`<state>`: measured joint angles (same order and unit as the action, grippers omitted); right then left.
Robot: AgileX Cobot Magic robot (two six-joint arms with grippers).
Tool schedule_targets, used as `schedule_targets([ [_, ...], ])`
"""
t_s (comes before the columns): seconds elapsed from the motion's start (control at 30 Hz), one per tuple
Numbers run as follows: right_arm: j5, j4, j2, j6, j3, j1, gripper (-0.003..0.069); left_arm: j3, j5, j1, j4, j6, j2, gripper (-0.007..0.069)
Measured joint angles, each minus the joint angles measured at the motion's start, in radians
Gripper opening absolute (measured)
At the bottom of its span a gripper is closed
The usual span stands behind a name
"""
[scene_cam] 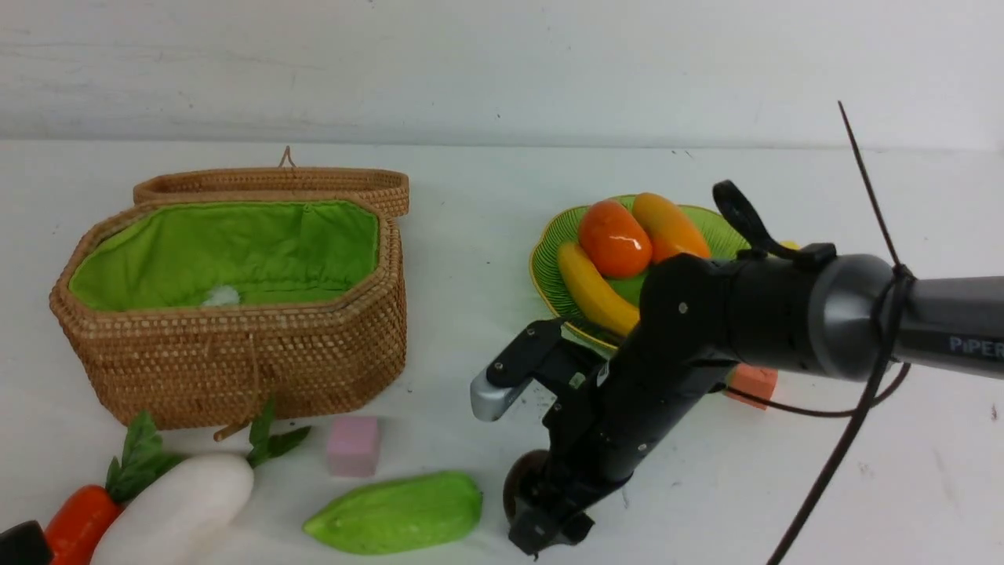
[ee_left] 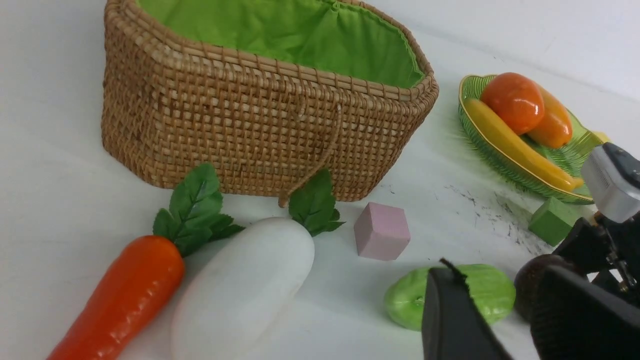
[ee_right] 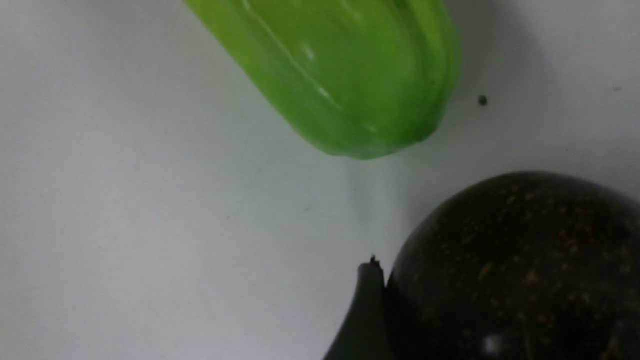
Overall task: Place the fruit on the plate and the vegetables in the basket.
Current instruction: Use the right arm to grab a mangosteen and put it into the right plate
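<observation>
White counter runs back to a pale wall. On its left side stands the basket, its lid thrown back behind it, which only the front view shows; a small white patch lies on its green lining. The right arm reaches in from the right and hides part of the plate. The radish and carrot lie side by side on the counter in front of the basket, with the gourd further right. The plate carries the banana, persimmon and mango. The mangosteen sits on the counter just beside the gourd, with the right tool down around it. The right wrist view alone shows one finger lying against its skin; the other is unseen, but the tool is open and it is not yet gripped. The left tool, held well above the counter, has its fingers parted and empty. A pink cube sits before the basket and an orange cube by the plate. A green cube appears only in the left wrist view.
</observation>
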<state>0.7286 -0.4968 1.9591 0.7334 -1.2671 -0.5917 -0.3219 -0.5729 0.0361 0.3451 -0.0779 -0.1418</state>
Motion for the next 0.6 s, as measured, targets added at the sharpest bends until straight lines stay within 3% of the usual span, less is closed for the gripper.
schedule_targets([
  [0.4,0.081,0.02,-0.076,0.0,-0.038,0.011,0.0585,0.0,0.0,0.0,0.0,0.0,0.0,0.0239],
  [0.6,-0.054,0.041,-0.165,-0.028,-0.121,0.118,0.0585,0.0,0.0,0.0,0.0,0.0,0.0,0.0239],
])
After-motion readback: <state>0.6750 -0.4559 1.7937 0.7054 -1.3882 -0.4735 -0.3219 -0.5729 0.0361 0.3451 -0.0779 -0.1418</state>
